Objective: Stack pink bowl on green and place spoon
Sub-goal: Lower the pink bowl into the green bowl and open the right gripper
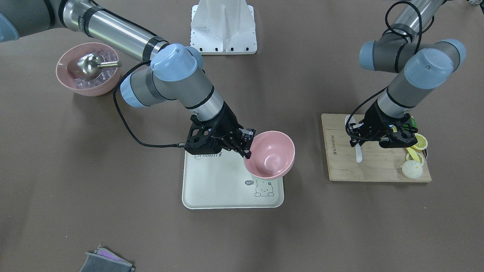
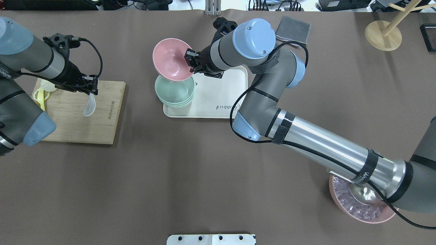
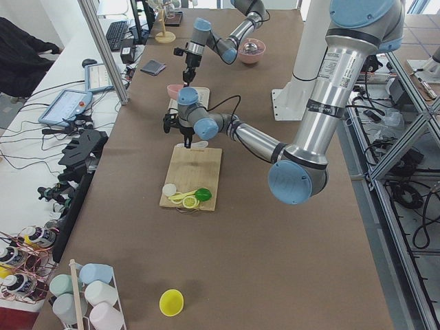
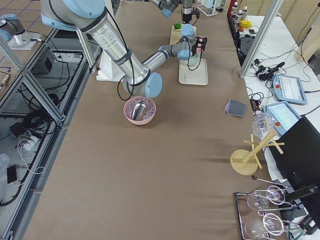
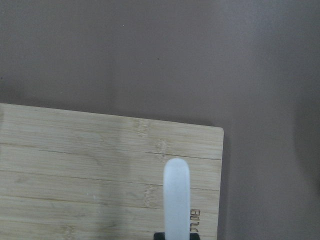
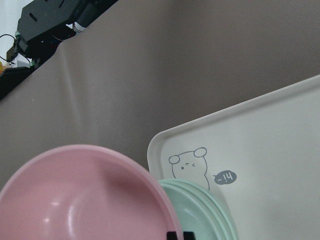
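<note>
My right gripper [image 1: 247, 145] [image 2: 189, 63] is shut on the rim of the pink bowl [image 1: 270, 155] [image 2: 170, 63] [image 6: 85, 200]. It holds the bowl tilted just above the green bowl [image 2: 174, 90] [image 6: 200, 215], which sits on a corner of the white tray [image 1: 211, 189] [image 2: 224, 98] [image 6: 280, 150]. My left gripper [image 1: 357, 138] [image 2: 92, 89] is shut on the handle of the white spoon [image 1: 358, 151] [image 2: 89, 107] [image 5: 177, 195]. It holds the spoon over the wooden cutting board [image 1: 374, 166] [image 2: 78, 122] [image 5: 75, 165], near the edge that faces the tray.
A second pink bowl with ice and a metal scoop [image 1: 89, 68] [image 2: 361, 204] stands far on my right. Lemon slices [image 1: 418, 143] and a white piece [image 1: 412, 169] lie on the board's outer end. A grey cloth [image 2: 293, 30] and a wooden stand [image 2: 383, 34] are at the far edge.
</note>
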